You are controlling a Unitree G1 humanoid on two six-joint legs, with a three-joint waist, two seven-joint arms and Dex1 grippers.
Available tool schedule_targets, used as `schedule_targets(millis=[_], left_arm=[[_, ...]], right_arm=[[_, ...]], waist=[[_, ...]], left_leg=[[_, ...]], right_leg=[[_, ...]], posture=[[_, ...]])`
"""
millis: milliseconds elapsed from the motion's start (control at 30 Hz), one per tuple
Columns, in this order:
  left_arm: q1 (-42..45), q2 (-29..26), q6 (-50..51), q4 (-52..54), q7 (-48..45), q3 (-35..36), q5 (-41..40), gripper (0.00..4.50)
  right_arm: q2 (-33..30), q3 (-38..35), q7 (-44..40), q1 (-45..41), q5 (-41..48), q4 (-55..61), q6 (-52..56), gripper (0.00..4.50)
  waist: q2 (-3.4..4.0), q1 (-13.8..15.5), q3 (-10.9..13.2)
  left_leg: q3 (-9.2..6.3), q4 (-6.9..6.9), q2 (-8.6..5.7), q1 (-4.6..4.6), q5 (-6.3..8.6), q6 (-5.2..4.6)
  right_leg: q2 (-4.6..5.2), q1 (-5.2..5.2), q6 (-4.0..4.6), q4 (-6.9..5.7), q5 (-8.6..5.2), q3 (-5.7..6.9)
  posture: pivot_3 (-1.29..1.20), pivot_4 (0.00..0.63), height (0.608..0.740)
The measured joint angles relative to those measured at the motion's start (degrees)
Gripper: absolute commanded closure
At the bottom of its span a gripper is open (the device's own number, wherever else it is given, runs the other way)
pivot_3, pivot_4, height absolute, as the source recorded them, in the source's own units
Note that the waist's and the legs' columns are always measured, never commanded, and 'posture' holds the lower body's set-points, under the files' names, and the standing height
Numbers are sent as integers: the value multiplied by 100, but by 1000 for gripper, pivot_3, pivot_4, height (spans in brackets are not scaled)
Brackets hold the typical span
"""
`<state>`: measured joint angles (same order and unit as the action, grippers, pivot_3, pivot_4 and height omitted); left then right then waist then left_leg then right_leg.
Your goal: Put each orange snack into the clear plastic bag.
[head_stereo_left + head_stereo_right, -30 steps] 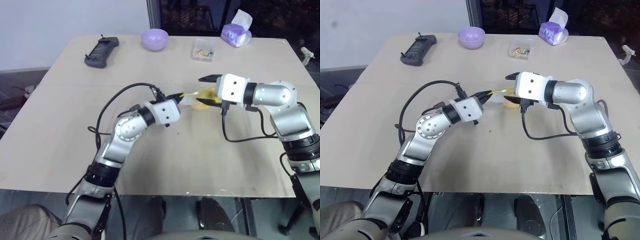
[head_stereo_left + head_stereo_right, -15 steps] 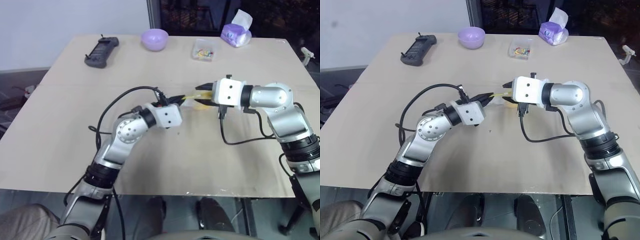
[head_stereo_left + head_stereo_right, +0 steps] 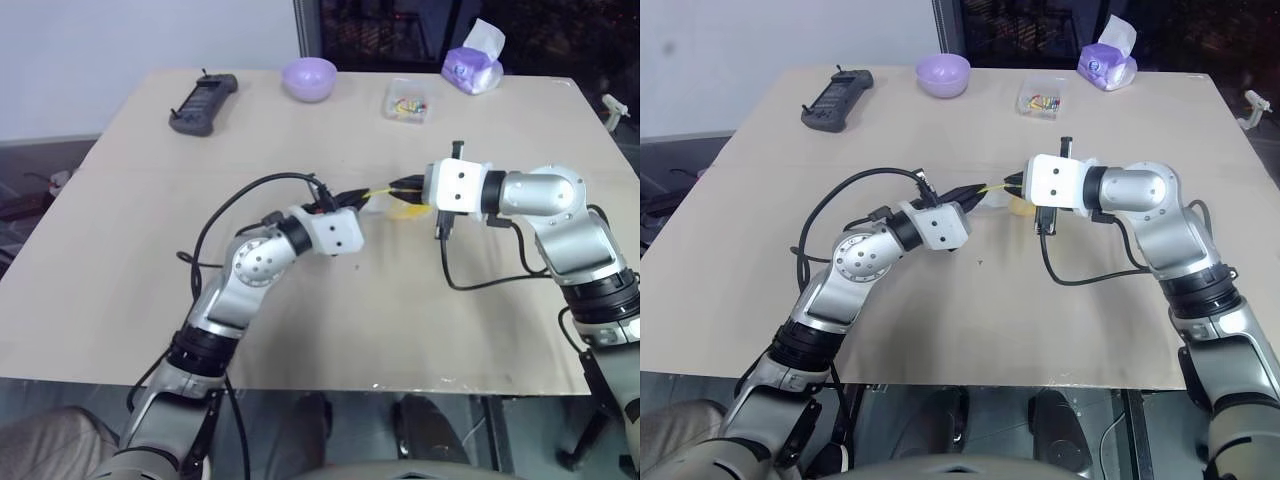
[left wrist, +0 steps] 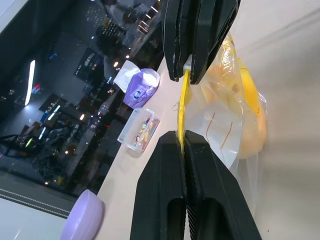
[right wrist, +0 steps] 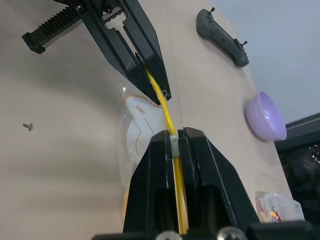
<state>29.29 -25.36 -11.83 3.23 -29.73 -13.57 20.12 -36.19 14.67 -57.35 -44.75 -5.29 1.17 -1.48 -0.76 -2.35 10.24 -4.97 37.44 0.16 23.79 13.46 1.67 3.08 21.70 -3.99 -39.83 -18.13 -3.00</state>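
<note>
1. While both arms meet near the centre of the left eye view, the clear plastic bag (image 3: 392,203) hangs stretched between them just above the table (image 3: 300,300), its yellow strip (image 4: 184,107) pulled taut.
2. Left gripper (image 4: 182,136): the jaws are pressed together on one end of the yellow strip, as the left wrist view shows plainly.
3. Right gripper (image 5: 176,134): the jaws are likewise closed on the strip, at a small white slider, so each arm pinches an end of the bag's mouth.
4. My reading is that the two-ended hold keeps the mouth straight and tense, either to run the zip along it or to steady the bag; which of these is meant cannot be told.
5. Orange snack (image 4: 248,117): it sits inside the bag, a yellow-orange mass behind the crinkled film, right of centre in the left wrist view and just below the right gripper's fingers in the head views.
6. Since the film wrinkles and glares, the snack's grid pattern is hard to make out, and whether the bag's bottom touches the table is unclear.
7. Whether the mouth is sealed along its length cannot be judged.
8. Along the far edge, top of the frame, stand a lilac bowl (image 3: 308,78), a small clear box (image 3: 408,100), a tissue pack (image 3: 472,66) and a dark handset (image 3: 203,103).
</note>
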Motion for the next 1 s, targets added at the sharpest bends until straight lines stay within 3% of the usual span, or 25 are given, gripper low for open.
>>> schedule_targets(millis=[1000], left_arm=[[389,-100,480,-344,1150,-26,741,4500]], right_arm=[[-671,-8,364,-53,-251,-356,100,4438]], waist=[[0,2,0]], left_leg=[[1,0,0,1,2,-3]], right_leg=[[0,0,0,1,0,-1]], posture=[[0,150,740]])
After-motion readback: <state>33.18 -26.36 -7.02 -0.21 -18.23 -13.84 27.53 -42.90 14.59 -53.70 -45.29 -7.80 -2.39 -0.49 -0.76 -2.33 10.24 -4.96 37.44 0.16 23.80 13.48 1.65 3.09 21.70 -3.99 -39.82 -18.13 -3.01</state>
